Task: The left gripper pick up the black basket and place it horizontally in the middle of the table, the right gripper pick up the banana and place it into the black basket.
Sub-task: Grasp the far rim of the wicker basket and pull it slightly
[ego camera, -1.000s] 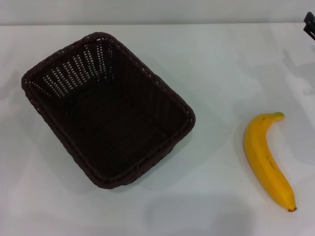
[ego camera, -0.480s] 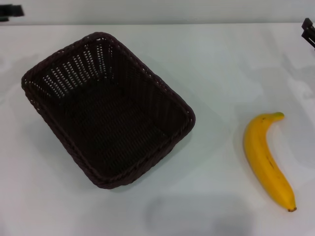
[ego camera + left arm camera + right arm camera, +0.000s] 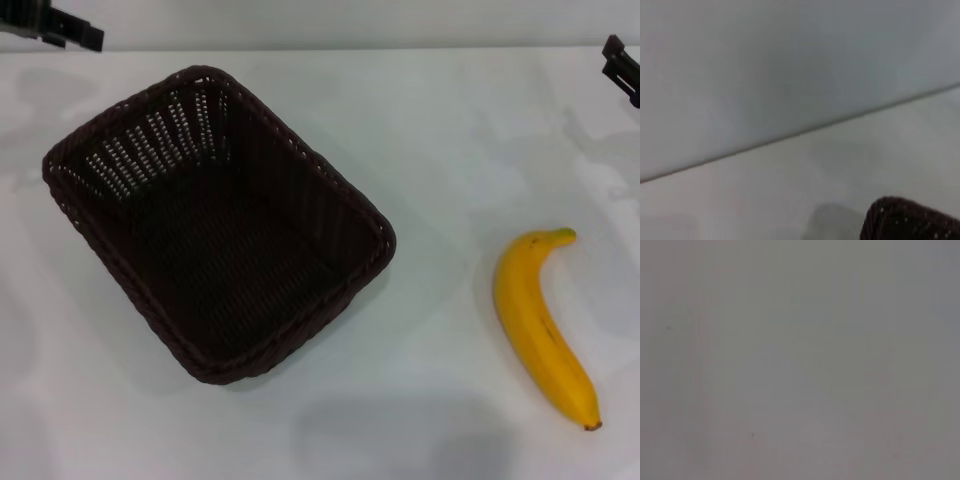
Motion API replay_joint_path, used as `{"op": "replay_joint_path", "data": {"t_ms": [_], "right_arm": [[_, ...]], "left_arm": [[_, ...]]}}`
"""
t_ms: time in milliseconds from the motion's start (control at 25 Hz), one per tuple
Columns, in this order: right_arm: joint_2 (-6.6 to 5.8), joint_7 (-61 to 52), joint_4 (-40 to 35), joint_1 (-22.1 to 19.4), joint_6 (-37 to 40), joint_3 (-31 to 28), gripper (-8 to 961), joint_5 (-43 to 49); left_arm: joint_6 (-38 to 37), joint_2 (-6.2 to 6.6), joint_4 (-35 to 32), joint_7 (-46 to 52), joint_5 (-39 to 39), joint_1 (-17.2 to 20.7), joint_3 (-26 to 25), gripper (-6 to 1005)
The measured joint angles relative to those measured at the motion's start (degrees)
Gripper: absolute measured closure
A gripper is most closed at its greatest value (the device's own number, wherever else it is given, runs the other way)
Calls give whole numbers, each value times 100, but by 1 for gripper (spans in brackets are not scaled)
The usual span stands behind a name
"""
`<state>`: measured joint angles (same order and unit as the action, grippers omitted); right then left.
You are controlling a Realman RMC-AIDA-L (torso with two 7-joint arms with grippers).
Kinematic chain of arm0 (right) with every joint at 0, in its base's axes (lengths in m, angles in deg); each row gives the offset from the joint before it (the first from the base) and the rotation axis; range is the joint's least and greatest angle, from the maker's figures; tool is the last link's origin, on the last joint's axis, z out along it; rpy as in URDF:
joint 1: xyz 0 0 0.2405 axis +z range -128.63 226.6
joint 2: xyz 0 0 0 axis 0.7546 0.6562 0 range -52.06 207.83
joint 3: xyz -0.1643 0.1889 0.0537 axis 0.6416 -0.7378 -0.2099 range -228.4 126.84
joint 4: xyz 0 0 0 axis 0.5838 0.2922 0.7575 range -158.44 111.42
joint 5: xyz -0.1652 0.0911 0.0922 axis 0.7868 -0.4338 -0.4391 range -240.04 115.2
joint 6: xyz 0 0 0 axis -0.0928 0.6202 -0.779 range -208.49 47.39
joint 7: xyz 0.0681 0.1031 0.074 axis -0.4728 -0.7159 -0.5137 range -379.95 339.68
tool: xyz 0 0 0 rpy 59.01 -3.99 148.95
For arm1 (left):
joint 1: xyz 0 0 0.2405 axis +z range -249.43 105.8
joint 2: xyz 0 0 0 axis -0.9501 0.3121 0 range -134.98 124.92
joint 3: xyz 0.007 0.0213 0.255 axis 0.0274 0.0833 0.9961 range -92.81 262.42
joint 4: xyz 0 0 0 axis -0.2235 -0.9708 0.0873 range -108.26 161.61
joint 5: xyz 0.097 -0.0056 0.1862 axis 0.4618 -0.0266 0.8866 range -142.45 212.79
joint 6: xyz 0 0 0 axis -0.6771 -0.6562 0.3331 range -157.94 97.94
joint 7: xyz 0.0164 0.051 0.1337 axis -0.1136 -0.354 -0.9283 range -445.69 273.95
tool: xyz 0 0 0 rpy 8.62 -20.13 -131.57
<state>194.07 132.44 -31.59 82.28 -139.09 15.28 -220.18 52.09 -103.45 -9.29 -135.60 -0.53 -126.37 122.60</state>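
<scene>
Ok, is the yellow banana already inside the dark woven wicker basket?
No, the curved yellow banana lies on the white table, apart from the dark woven wicker basket, to its right.

My head view is bright and even; soft shadows smudge the table point(image 3: 440, 150) around the basket point(image 3: 215, 225), darkest toward 5 o'clock. Both my wrist views are blurred, grey.

One black basket point(image 3: 218, 225), one banana point(image 3: 541, 322), both on one white table point(image 3: 440, 140). Two grippers: left gripper point(image 3: 55, 24), right gripper point(image 3: 622, 66).
</scene>
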Motion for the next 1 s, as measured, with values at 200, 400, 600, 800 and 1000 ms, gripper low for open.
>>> {"op": "replay_joint_path", "data": {"t_ms": [200,400,600,800,1000], "right_arm": [[0,-22,-7,-22,-44,3,87,0],[0,-65,-28,-106,-118,-13,87,-6],[0,-68,-29,-86,-113,-4,87,-7],[0,-70,-44,-67,-92,-3,87,-10],[0,-70,-60,-59,-92,-6,87,-10]], "left_arm": [[-42,-100,14,-93,296,-92,560,455],[-494,-368,17,-96,492,-130,1074,478],[-1025,-655,72,-97,836,-168,1160,501],[-1412,-892,137,-204,1023,-184,1191,524],[-1622,-984,325,-337,1015,-200,1194,546]]}}
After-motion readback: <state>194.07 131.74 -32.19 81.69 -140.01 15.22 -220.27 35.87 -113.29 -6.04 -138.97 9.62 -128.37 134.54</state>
